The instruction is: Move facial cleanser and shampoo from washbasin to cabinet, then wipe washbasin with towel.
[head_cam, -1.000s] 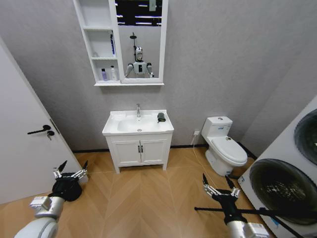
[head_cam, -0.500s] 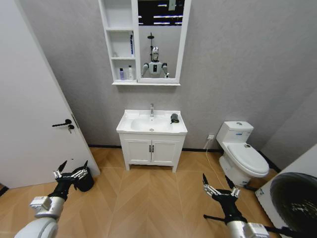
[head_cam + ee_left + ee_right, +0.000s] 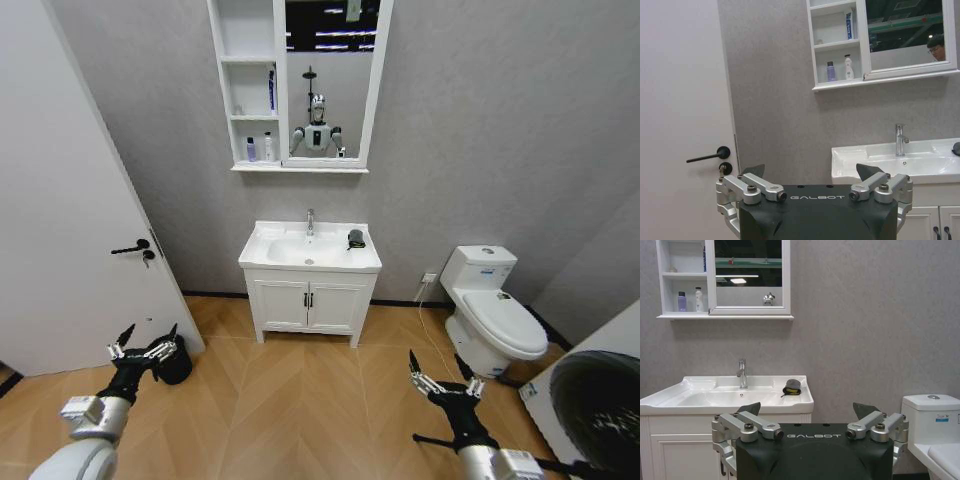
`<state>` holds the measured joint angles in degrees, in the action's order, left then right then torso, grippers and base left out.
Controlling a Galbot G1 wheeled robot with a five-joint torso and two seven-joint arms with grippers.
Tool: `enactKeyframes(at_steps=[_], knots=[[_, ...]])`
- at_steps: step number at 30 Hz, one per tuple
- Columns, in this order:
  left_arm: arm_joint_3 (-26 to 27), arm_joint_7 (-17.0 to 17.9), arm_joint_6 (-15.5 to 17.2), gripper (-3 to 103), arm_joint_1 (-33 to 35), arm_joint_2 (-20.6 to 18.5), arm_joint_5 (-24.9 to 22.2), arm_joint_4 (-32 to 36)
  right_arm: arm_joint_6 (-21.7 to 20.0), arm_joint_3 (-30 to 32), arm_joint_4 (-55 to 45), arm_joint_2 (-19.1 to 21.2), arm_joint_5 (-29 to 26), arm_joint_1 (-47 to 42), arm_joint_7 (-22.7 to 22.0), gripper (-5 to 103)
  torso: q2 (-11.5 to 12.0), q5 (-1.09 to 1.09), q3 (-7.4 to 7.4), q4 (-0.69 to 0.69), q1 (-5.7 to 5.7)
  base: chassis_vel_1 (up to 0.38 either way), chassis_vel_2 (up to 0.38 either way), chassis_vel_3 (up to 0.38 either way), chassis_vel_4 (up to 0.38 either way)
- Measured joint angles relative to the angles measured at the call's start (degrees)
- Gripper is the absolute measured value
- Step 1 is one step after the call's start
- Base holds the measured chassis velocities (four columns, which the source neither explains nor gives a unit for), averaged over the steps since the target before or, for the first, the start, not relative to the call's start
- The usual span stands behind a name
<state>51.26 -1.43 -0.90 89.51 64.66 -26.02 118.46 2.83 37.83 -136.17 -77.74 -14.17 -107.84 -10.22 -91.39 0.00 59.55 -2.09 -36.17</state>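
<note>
Pincers, left [image 3: 142,341] and right [image 3: 444,372], hang spread apart; towel [image 3: 355,238] on washbasin [image 3: 275,256] looks tiny.

Two bottles [image 3: 258,150] on the cabinet [image 3: 247,85]; one towel [image 3: 355,238]; one washbasin [image 3: 300,250].

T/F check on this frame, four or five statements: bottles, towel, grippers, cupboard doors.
1. Two small bottles stand on the cabinet's bottom shelf. True.
2. The towel hangs on the tap. False: it lies on the washbasin's rim, beside the bowl.
3. The left gripper holds a bottle. False: open and empty, low above the floor.
4. The right gripper is open. True.
5. The cupboard doors below the basin are shut. True.
</note>
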Motion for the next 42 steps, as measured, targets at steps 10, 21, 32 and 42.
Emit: enactKeyframes(at_steps=[10,21,32,42], knots=[[-0.01,0.00,0.00,100,0.00,0.00,0.00,0.00,0.00,0.00,0.00,0.00,0.00,0.00,0.00,100,0.00,0.00,0.00,0.00,0.00,0.034,0.049,-0.050,-0.044],[0.00,0.02,0.00,100,-0.01,0.00,0.00,0.00,0.00,0.00,0.00,0.00,0.00,0.00,0.00,100,0.00,0.01,0.00,0.00,0.00,0.068,0.066,-0.052,-0.060],[0.00,0.02,0.00,100,0.00,0.00,0.00,0.00,0.00,0.00,-0.01,0.00,0.00,0.00,0.00,100,0.00,0.00,0.00,0.00,0.00,0.000,0.000,0.000,0.000],[0.00,0.02,0.00,100,-0.01,0.00,0.00,0.00,0.00,0.00,0.00,0.00,0.00,0.00,0.00,100,0.00,0.00,0.00,0.00,0.00,0.000,0.000,0.000,0.000]])
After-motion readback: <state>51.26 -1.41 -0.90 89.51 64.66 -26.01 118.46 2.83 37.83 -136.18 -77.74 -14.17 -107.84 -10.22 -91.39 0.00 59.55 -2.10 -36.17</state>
